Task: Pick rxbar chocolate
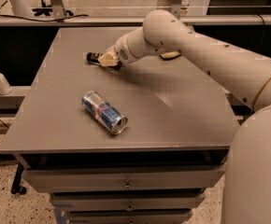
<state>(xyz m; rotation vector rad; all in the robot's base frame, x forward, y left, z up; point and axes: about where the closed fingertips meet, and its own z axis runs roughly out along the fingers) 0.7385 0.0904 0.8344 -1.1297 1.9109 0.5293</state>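
**While gripper sits at bar, hold unconfirmed**

1 drink can [104, 112] lies on its side near the front edge of the table [182, 106]. Beyond the can, the gripper [108, 59] is down at the rxbar chocolate [93, 57], whose dark end shows beside it. Whether it is clamped or released cannot be told. Farther beyond the can sits a yellow sponge [169, 55]. Risk: a shallow pinch on the flat wrapper could let the bar slip on lifting.
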